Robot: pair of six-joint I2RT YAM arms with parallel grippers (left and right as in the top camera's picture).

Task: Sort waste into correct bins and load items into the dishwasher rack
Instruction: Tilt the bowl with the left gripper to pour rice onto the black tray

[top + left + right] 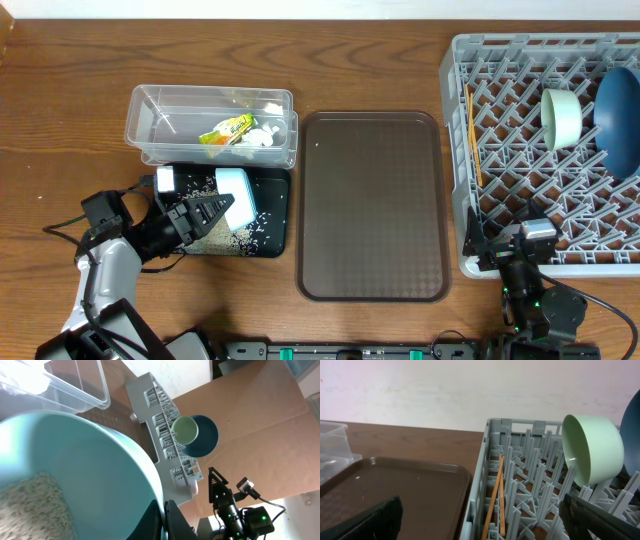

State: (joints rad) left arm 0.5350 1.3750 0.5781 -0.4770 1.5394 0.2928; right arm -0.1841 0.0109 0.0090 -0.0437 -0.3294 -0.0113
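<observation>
Across the overhead frame runs a dark wood-grain table (60, 80); the right wrist view shows a pale wall behind it. At lower left, my left arm reaches in low, its left gripper (215, 208) clenched on the rim of the light-blue bowl (236, 192). The bowl is tipped over the shallow black tray (272, 215), where rice scraps (215, 238) lie scattered. Just above sits the clear tub (160, 100), holding the yellow-green wrapper (227, 130) and the crumpled tissue (262, 137). A smooth brown serving tray (372, 205) fills the centre. At right, the grey pegged rack (452, 200) holds chopsticks (472, 130), a mint-green bowl (562, 117) and a blue dish (620, 115). At lower right, my right gripper (482, 520) is spread wide, gripping nothing, at the rack's near edge.
</observation>
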